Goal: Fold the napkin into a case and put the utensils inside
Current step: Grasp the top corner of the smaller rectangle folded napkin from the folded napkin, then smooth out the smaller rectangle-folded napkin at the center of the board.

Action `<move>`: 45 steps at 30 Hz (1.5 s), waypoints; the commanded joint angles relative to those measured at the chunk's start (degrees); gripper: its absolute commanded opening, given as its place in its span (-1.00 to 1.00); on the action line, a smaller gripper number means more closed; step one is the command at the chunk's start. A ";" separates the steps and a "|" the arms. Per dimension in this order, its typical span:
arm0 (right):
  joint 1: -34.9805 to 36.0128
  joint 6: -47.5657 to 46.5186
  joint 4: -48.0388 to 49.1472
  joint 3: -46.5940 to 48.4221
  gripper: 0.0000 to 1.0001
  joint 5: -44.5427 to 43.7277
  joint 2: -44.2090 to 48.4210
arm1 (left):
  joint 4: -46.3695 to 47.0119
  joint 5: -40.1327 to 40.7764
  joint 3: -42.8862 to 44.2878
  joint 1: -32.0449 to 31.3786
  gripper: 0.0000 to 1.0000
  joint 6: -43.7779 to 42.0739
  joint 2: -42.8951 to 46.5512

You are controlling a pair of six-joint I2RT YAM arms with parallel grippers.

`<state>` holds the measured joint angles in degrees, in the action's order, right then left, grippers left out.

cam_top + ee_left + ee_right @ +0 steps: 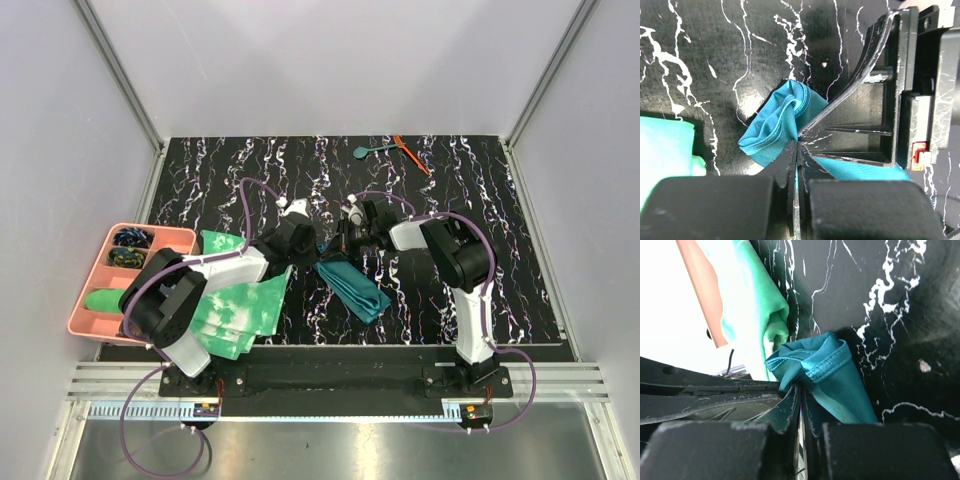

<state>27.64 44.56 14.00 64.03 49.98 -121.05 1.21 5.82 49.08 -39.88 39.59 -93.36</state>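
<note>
My left gripper (797,146) and right gripper (801,392) are both pinched tight on one end of the napkin (356,288). It's a dark teal folded strip, bunched at my grip.

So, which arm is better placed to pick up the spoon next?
Right, probably. The spoon and the orange stick lie at the far edge on its side. But the right fingers and left fingers both pinch the napkin, so it must let go first.

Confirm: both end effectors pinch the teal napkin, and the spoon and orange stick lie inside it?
No: the top view shows the spoon and orange stick at the far edge of the table, away from the napkin. The rest holds.
</note>
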 commanded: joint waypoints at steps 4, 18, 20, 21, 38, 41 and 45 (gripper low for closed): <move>1.89 8.52 11.66 2.77 -0.84 5.04 -4.53 | 3.88 -1.43 -0.48 -0.55 -1.00 0.83 0.64; 1.28 3.08 3.05 5.14 -0.63 3.64 -6.39 | -0.06 0.50 0.93 -0.12 -0.99 1.45 -2.52; 0.67 2.56 2.79 3.74 -0.62 3.55 -5.78 | 0.28 0.42 0.58 0.41 -0.88 1.54 -2.18; 0.49 1.86 2.61 3.21 -0.61 3.55 -4.55 | 0.46 0.50 -0.20 0.68 -0.86 1.36 -1.65; -1.89 -8.42 -13.02 -1.71 -0.38 -2.94 8.98 | 0.20 -4.59 -0.21 2.17 -0.29 -0.39 5.29; -1.97 -10.63 -17.51 -2.85 -0.39 -5.24 11.79 | -0.07 -4.86 0.05 2.17 -0.46 0.13 6.00; -1.97 -13.61 -22.94 -5.31 -0.44 -9.01 16.10 | -2.43 -5.47 2.16 2.17 -0.82 0.75 2.15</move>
<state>26.02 35.70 -1.56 60.64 45.63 -111.18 -0.45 2.04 48.56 -37.80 40.27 -89.62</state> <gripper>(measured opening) 0.290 0.136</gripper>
